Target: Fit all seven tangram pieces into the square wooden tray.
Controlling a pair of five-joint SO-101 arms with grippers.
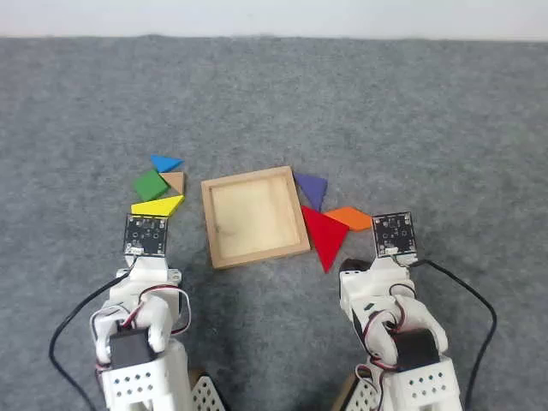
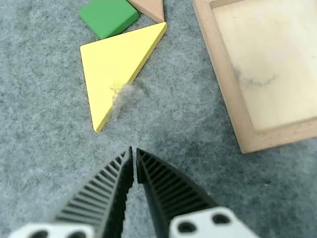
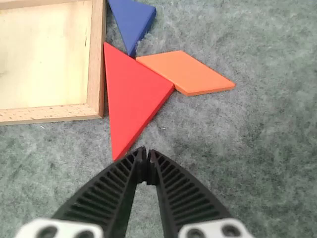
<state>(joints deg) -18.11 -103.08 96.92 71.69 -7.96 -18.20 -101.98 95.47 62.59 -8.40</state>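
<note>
The left fingers [image 2: 115, 181] are clenched on nothing, just short of a yellow triangle [image 1: 157, 205]. Behind it cluster a green square [image 1: 151, 183], tan triangle [image 1: 175, 181] and blue triangle [image 1: 165, 163]. The bare wooden tray [image 1: 254, 216] sits mid-table. Beside its right wall lie 3 pieces: purple triangle [image 1: 312, 187], red triangle [image 1: 324, 234], orange parallelogram [image 1: 351, 218]. The right fingers [image 3: 118, 184] are clenched, empty, at the red tip.

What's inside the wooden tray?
The wooden tray holds no pieces, just its bare floor. The yellow triangle and red triangle lie outside it. Nothing covers the floor, so nothing is hidden.
</note>
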